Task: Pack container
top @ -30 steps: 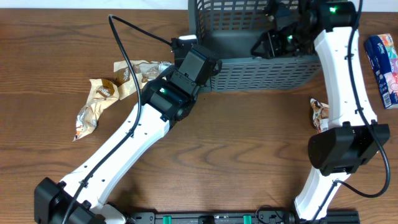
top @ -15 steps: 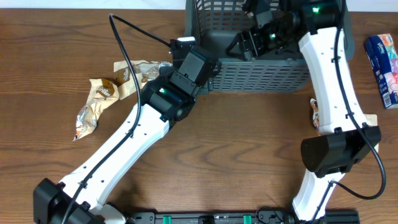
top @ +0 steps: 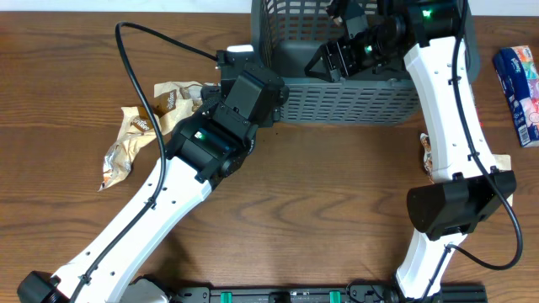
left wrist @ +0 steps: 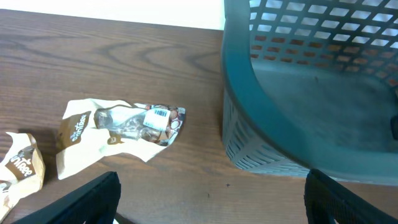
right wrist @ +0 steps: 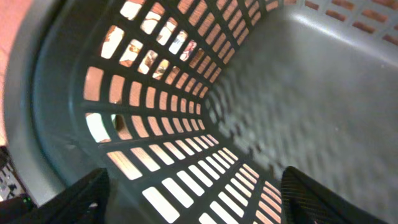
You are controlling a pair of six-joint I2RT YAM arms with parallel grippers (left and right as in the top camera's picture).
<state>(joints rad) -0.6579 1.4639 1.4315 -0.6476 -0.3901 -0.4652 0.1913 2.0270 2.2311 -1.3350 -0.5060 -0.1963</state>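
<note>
Container (top: 354,99) upright on table (top: 337,210); 2 crumpled snack pkts (top: 173,94) left of it, blue pack (top: 518,80) right of it. L gripper (left wrist: 211,177) just outside container's left front corner, jaws wide apart, holding nothing. R gripper (right wrist: 196,174) inside container, jaws wide apart, empty.

Overhead:
- container (top: 354,101) clipped by the frame edge at 12 o'clock, far rim out of sight.
- right arm (top: 446,93) covers its 3 o'clock end.
- small packet (top: 427,151) mostly hidden behind that arm, print unreadable.
- blue packet (top: 518,80) cut off at 3 o'clock.

Left wrist:
- left gripper (left wrist: 211,202) shows only dark fingertips (left wrist: 93,199) at the 6 o'clock edge.
- tan packet (left wrist: 17,171) cut off at 9 o'clock.
- container runs out of frame at 12 and 3 o'clock.

Right wrist:
- right gripper (right wrist: 199,199) shows only its tips in the bottom corners.
- container floor blurred.
- shapes seen through the slots at 11 o'clock cannot be identified.
</note>
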